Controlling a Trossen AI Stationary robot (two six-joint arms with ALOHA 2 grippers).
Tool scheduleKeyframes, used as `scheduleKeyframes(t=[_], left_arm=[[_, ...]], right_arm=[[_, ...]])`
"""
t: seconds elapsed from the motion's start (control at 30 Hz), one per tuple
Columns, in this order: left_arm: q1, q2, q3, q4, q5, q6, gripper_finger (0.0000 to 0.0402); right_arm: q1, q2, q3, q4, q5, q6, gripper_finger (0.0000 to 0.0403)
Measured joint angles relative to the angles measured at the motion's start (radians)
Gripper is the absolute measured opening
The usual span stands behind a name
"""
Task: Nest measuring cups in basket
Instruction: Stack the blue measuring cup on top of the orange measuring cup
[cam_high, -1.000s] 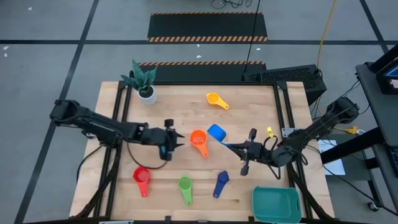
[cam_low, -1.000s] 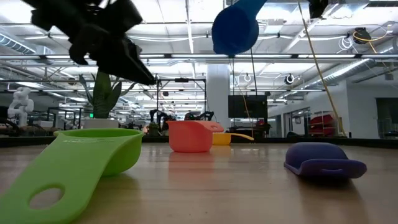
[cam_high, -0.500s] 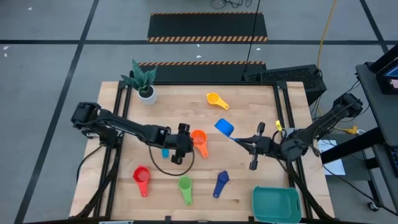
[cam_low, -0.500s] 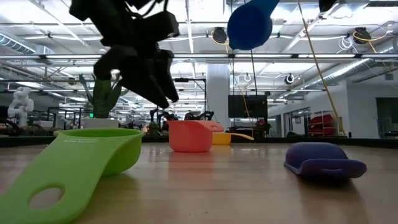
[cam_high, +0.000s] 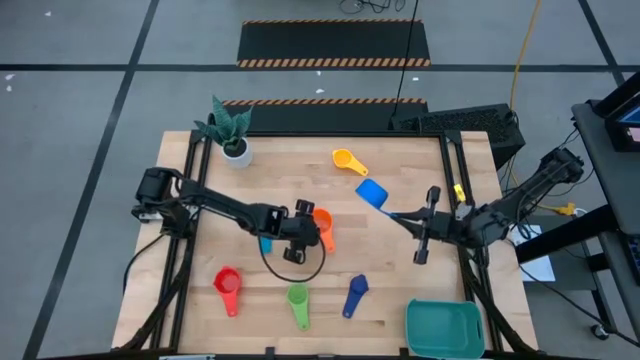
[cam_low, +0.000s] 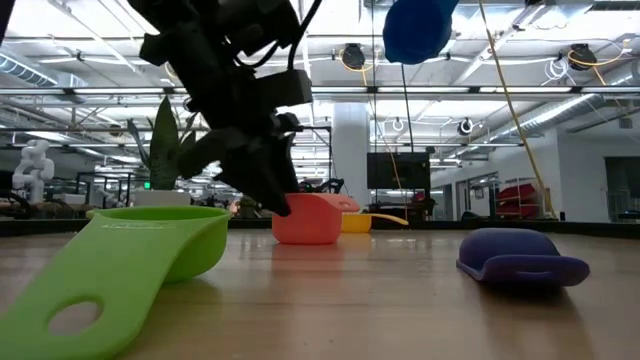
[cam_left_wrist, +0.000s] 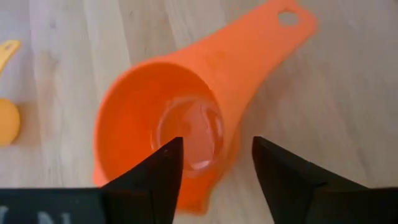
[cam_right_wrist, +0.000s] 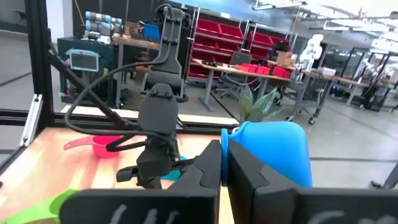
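- Orange cup (cam_left_wrist: 186, 130) empty, directly below parted left gripper (cam_left_wrist: 214, 162): seen closest from left wrist.
- Light blue cup (cam_high: 371, 193) clamped aloft in right gripper (cam_high: 392, 212), well apart from basket (cam_high: 445, 327).

The high view looks straight down on the whole worktop (cam_high: 400, 260). The low view sits at worktop height, very near the green cup (cam_low: 130, 262), and looks level into the room. The left wrist view looks down, close on the orange cup (cam_left_wrist: 180, 134), which the high and low views share. The right wrist view faces across the worktop toward the left arm (cam_right_wrist: 158, 134).
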Motion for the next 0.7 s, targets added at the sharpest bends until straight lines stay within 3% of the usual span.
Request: scheduleKeyframes(t=[0.37, 0.53, 0.7], left_arm=[[0.062, 0.0, 0.0, -0.007, 0.08, 0.008, 0.0014], [0.078, 0.0, 0.001, -0.003, 0.086, -0.076, 0.0028], [0.107, 0.0, 0.057, -0.069, 0.096, -0.256, 0.0034]], right_arm=[[0.0, -0.091, 0.0, -0.024, 0.0, -0.116, 0.0], [0.0, -0.123, 0.0, -0.05, 0.0, -0.136, 0.0], [-0.003, -0.128, 0.0, -0.05, 0.0, -0.14, 0.0]])
